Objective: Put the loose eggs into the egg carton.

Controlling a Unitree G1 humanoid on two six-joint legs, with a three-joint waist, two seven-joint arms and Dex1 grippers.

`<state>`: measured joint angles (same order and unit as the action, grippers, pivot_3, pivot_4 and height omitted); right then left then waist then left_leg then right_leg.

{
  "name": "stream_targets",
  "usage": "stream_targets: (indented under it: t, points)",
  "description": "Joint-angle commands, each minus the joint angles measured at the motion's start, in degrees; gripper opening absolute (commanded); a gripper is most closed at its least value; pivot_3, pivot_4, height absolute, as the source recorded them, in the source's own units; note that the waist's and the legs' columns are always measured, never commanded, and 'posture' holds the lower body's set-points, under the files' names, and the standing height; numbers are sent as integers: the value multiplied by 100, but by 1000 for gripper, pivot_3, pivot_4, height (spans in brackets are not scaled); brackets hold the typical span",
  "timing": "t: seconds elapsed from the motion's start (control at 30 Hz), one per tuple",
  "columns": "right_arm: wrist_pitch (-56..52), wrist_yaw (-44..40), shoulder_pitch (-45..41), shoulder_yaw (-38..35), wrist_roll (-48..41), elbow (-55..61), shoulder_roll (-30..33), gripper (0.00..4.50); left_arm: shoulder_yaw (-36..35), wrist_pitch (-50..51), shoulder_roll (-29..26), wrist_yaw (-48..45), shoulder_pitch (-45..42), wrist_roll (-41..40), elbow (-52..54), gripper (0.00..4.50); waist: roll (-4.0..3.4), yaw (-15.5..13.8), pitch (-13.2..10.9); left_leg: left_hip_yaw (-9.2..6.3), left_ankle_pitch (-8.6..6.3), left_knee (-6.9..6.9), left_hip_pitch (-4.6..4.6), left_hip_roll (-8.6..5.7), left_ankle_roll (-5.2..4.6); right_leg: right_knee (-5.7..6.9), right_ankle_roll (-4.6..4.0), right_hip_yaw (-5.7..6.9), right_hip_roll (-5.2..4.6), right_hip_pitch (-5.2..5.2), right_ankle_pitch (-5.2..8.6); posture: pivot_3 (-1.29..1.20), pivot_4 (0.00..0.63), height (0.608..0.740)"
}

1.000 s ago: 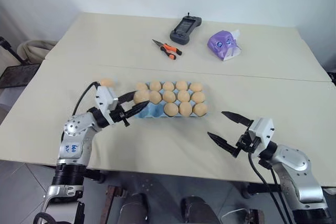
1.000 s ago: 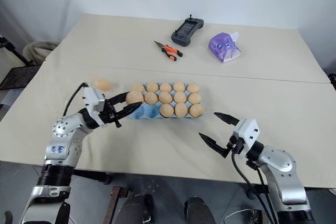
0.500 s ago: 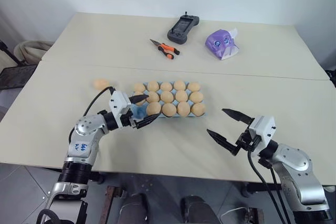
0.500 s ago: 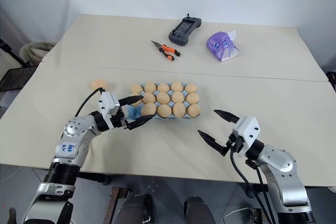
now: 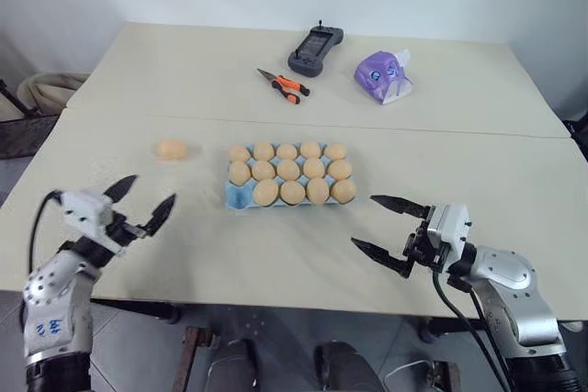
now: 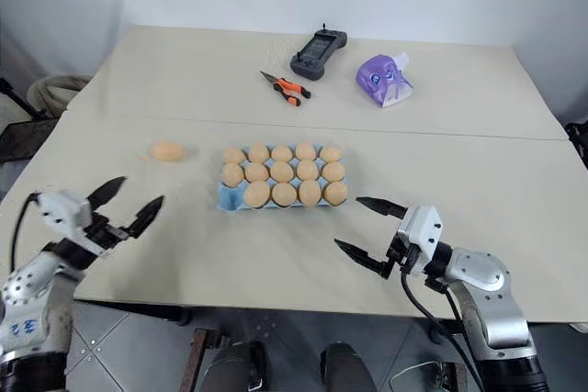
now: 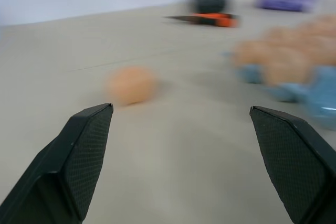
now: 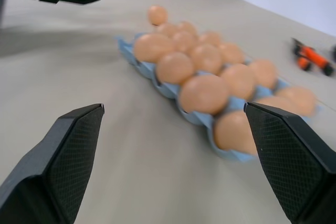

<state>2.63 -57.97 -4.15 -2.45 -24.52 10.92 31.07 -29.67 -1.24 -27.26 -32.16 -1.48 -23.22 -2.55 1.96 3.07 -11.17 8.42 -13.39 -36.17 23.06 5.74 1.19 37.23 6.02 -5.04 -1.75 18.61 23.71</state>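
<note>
Still, 1 loose egg point(image 5: 171, 149) lies left of the egg carton point(image 5: 237, 197); pliers point(image 5: 283, 85), remote point(image 5: 310, 50), purple bag point(image 5: 382, 75) far. Left gripper point(image 5: 140, 207) and right gripper point(image 5: 384, 232) both spread, empty.

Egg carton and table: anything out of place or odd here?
One loose egg lies on the table, left of the egg carton, whose near-left cup is empty. Nothing looks spilled or damaged.
</note>
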Motion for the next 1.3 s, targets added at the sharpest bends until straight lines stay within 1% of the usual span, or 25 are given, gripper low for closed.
stream_targets:
  t: [0.03, 0.1, 0.17, 0.23, 0.33, 0.4, 0.53, 0.67, 0.83, 0.93, 0.97, 1.03, 1.17, 1.2, 1.27, 1.3]
  points:
    - [225, -242, -106, 88, -55, -93, -31, 4500, -355, 97, 213, 720, 174, -40, 216, 4389, 1, -5, 1, -2, -5, 0, 0, -2, -10, -2, 2, 1, -7, -2, -2, 0, 150, 740]
    - [278, -285, -139, 145, -15, -164, -83, 4500, -365, 201, 378, 967, 249, -73, 362, 4389, 3, 3, 2, -1, -7, 1, -1, -6, -11, -8, 4, 3, -12, -8, -4, 0, 150, 740]
    - [293, -282, -163, 158, -14, -211, -112, 4500, -226, 355, 475, 1067, 301, -102, 615, 4389, 5, -1, 2, -1, -6, 3, -1, -5, -9, -14, 4, 5, -13, -10, -5, 0, 150, 740]
    - [303, -241, -182, 151, -9, -257, -138, 4500, -39, 531, 453, 1103, 154, -58, 688, 4389, 6, -11, 2, -3, -3, 5, 3, -2, -3, -20, 3, 7, -10, -9, -5, 0, 150, 740]
    - [312, -200, -214, 131, 19, -311, -151, 4500, 154, 746, 252, 1139, -375, 7, 386, 4389, 7, -12, 2, -2, 2, 8, 2, -2, 9, -23, 3, 7, 7, -9, -5, 0, 150, 740]
    - [331, -168, -234, 114, 48, -356, -149, 4500, 418, 911, 106, 1068, -1050, 95, -133, 4389, 7, -33, 2, -2, 4, 7, 2, -4, 11, -22, 3, 8, 15, -9, -5, 0, 150, 740]
    - [374, -70, -283, 106, 104, -404, -191, 4500, 923, 1017, -126, 1172, -2402, 577, -1507, 4389, 7, -44, 2, 3, 7, 3, 0, -13, 10, -16, 5, 4, 20, -6, -7, 0, 150, 740]
    - [385, 44, -244, 121, 146, -343, -246, 4500, 1188, 942, -154, 1202, -3369, 849, -2645, 4389, 7, 1, 2, 20, 3, 3, 4, -15, 10, -26, 9, -5, 24, 2, -6, 0, 150, 740]
    - [387, 212, -206, 133, 191, -305, -317, 4500, 1422, 643, -171, 1419, -4356, 1247, -4126, 4389, 7, -2, 2, 26, 9, 4, 18, -5, 23, -17, 2, -7, 34, 30, 2, 0, 150, 740]
    - [383, 314, -178, 126, 206, -270, -340, 4500, 1540, 635, -209, 1452, -4656, 1400, -4701, 4389, 7, 13, 2, 33, 9, 1, 17, -6, 23, -12, 3, -12, 35, 34, 3, 0, 150, 740]
    - [384, 341, -172, 126, 214, -259, -341, 4500, 1588, 574, -229, 1495, -4711, 1481, -4844, 4248, 7, 17, 2, 37, 9, -1, 17, -7, 23, -8, 4, -15, 37, 36, 4, 0, 150, 740]
    - [387, 381, -162, 125, 224, -240, -338, 4500, 1608, 506, -253, 1516, -4781, 1542, -5042, 3812, 8, 11, 1, 41, 9, -5, 16, -7, 23, 4, 6, -19, 36, 40, 5, 0, 150, 740]
    - [385, 457, -147, 117, 223, -192, -325, 4500, 1572, 450, -294, 1490, -4748, 1532, -5137, 2523, 9, 5, 1, 48, 11, -20, 20, -7, 23, 33, 8, -26, 35, 58, 6, 0, 150, 740]
    - [379, 469, -145, 120, 221, -181, -321, 4500, 1577, 440, -310, 1425, -4702, 1521, -5089, 2358, 10, 6, 0, 50, 11, -24, 19, -7, 22, 39, 8, -29, 35, 60, 6, 0, 150, 740]
    - [379, 479, -139, 124, 217, -170, -311, 4500, 1538, 310, -314, 1334, -4613, 1465, -4971, 2303, 11, 5, 0, 55, 14, -28, 19, -8, 22, 51, 8, -32, 36, 66, 6, 0, 150, 740]
    - [375, 482, -139, 127, 215, -163, -307, 4500, 1482, 197, -311, 1130, -4542, 1350, -4840, 2303, 11, 5, 0, 55, 15, -30, 19, -8, 22, 55, 8, -33, 37, 67, 6, 0, 150, 740]
